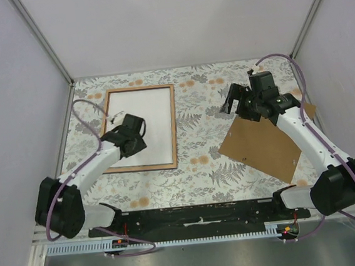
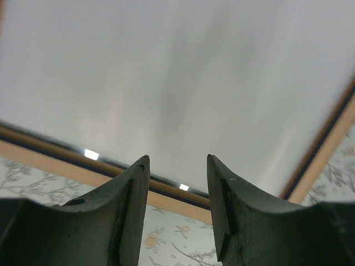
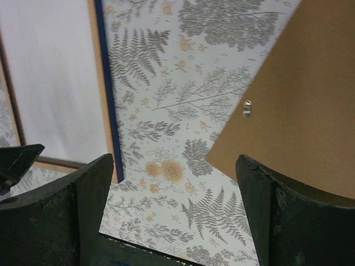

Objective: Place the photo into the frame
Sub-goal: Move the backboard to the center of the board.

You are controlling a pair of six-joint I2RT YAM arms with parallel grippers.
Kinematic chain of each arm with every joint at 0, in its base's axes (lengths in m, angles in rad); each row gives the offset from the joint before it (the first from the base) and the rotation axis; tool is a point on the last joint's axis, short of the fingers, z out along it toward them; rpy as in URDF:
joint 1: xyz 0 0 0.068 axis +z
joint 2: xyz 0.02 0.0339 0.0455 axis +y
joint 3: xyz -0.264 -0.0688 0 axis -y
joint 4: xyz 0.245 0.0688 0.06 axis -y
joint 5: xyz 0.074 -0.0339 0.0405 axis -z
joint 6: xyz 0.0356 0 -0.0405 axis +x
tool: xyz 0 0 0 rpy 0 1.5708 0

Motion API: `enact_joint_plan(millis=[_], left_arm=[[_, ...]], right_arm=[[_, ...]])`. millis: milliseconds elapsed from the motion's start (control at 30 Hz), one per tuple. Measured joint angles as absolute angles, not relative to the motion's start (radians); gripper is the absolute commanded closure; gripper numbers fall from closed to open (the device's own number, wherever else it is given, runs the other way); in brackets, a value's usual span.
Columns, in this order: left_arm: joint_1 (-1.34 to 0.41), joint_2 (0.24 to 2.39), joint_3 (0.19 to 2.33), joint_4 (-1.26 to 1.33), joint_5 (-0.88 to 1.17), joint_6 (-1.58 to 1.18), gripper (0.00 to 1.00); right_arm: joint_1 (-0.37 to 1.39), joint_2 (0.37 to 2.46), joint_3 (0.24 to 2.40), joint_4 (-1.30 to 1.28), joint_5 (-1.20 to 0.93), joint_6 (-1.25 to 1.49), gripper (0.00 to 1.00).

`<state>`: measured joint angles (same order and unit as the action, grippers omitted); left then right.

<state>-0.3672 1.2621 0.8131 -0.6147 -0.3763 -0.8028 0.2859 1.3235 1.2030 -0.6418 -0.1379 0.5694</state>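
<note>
Top view: the photo (image 1: 148, 123) is seated white back up inside the frame (image 1: 138, 88) at the table's (image 1: 200, 168) far-left corner. Insertion is judged done. The backing board (image 1: 267, 149) lies unfitted by the right edge.

Left wrist view: the left gripper (image 2: 177, 166) is held over the photo, jaws parted and empty.

Right wrist view: the right gripper (image 3: 175, 166) is spread wide, with nothing held.

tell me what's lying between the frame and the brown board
Nothing: only bare fern-patterned tablecloth separates the frame from the brown board, as the top view and the right wrist view both show.
</note>
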Motion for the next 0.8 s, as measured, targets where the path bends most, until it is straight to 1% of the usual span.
enact_joint_plan(millis=[133, 233, 400, 467, 600, 700, 800], left_arm=[[-0.603, 1.446, 0.986, -0.597, -0.358, -0.739, 0.49], [-0.724, 1.592, 1.15, -0.567, -0.313, -0.679, 0.43], [-0.827, 1.844, 1.441, -0.549, -0.242, -0.576, 0.41], [-0.858, 1.972, 1.588, -0.547, -0.223, -0.533, 0.41], [-0.901, 2.167, 1.803, -0.574, -0.198, -0.468, 0.41], [-0.925, 2.286, 1.939, -0.606, -0.181, -0.435, 0.42], [-0.945, 2.374, 2.043, -0.643, -0.173, -0.417, 0.45]], right_arm=[[0.186, 1.298, 1.107, -0.646, -0.113, 0.563, 0.02], [0.094, 1.282, 1.037, -0.657, -0.094, 0.563, 0.02], [-0.039, 1.236, 0.95, -0.683, -0.055, 0.563, 0.02], [-0.098, 1.225, 0.939, -0.694, -0.047, 0.563, 0.02], [-0.218, 1.224, 0.939, -0.699, -0.044, 0.551, 0.02], [-0.263, 1.225, 0.94, -0.703, -0.046, 0.545, 0.02], [-0.27, 1.232, 0.949, -0.71, -0.055, 0.545, 0.02]])
